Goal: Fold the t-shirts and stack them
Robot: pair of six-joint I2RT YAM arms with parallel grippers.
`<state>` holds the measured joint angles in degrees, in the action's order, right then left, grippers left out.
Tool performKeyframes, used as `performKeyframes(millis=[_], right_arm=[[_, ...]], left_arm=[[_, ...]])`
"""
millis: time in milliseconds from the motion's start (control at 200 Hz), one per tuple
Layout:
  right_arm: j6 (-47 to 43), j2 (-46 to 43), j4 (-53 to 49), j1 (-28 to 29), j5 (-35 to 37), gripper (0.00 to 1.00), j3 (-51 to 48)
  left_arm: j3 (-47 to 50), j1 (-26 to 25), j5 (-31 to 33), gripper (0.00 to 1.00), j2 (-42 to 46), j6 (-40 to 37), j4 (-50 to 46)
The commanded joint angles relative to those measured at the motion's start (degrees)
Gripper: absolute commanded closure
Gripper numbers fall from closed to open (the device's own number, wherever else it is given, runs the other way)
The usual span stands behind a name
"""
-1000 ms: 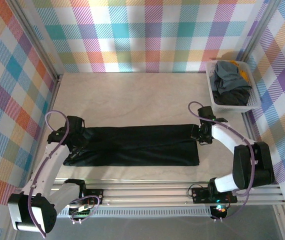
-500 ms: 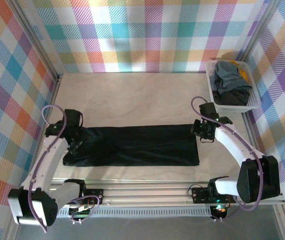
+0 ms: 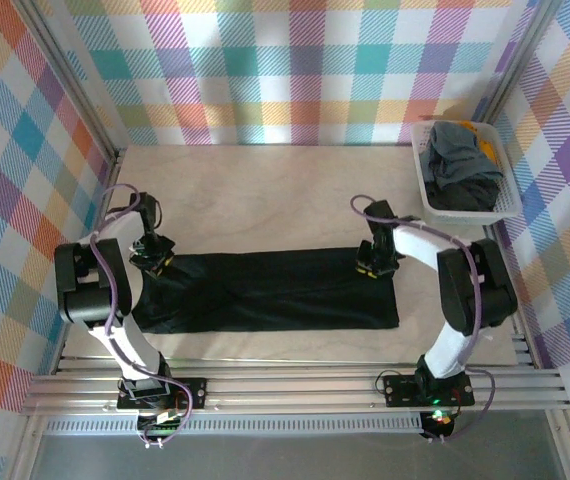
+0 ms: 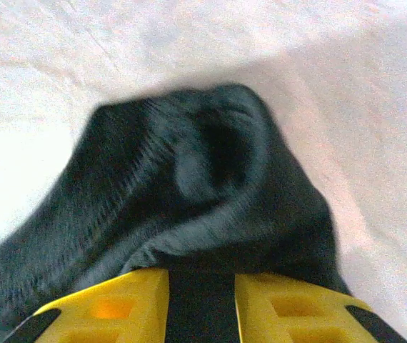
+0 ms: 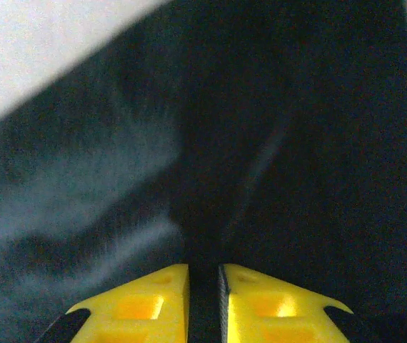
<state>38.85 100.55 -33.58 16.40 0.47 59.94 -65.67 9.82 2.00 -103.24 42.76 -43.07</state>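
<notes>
A large black t-shirt (image 3: 265, 292) lies folded into a long strip across the table. My left gripper (image 3: 152, 254) sits at its far left corner, and in the left wrist view the left gripper (image 4: 201, 275) is part open at a bunched fold of the black t-shirt (image 4: 189, 171). My right gripper (image 3: 375, 262) is at the far right corner. Seen from the right wrist, the right gripper (image 5: 203, 268) is part open with the black t-shirt (image 5: 260, 143) just beyond its yellow fingers (image 5: 143, 304).
A white slatted basket (image 3: 512, 200) stands at the back right, holding a grey-blue shirt (image 3: 450, 150), a dark one (image 3: 465, 192) and a yellow-orange one (image 3: 485, 135). Bare tabletop (image 3: 265, 195) stretches behind the black shirt. Checkered walls enclose three sides.
Both arms have swung round. The left gripper has moved towards the shirt's far left corner, and the right gripper has shifted left onto the far right corner. The shirt has barely moved.
</notes>
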Motion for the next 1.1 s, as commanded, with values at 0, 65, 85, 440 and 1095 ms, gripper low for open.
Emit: performKeyframes(millis=[0, 65, 85, 440, 1095], right_arm=[[1.20, 5.95, -5.14, -3.38, 0.56, 0.79, 5.16], [0.50, 9.33, -6.31, -4.88, -0.50, 0.78, 9.10], [0.22, 10.38, -6.45, -5.37, -0.89, 0.78, 10.49], [-11.23, 17.95, -7.48, -7.87, -4.20, 0.66, 35.41], [-7.99, -6.19, 9.88, 4.43, -30.03, 0.51, 9.22]], left_arm=[[-3.82, 2.65, -5.27, 0.68, -5.45, -2.66, 1.22], [-7.53, 2.49, -9.43, 0.65, -9.43, -3.68, 1.59], [-8.52, 2.41, -11.00, 0.64, -10.57, -3.65, 2.04], [-20.77, -2.83, -3.98, 0.40, -8.11, -5.57, 1.97], [-5.13, -15.55, -21.57, 0.41, -3.56, -27.98, 14.29]])
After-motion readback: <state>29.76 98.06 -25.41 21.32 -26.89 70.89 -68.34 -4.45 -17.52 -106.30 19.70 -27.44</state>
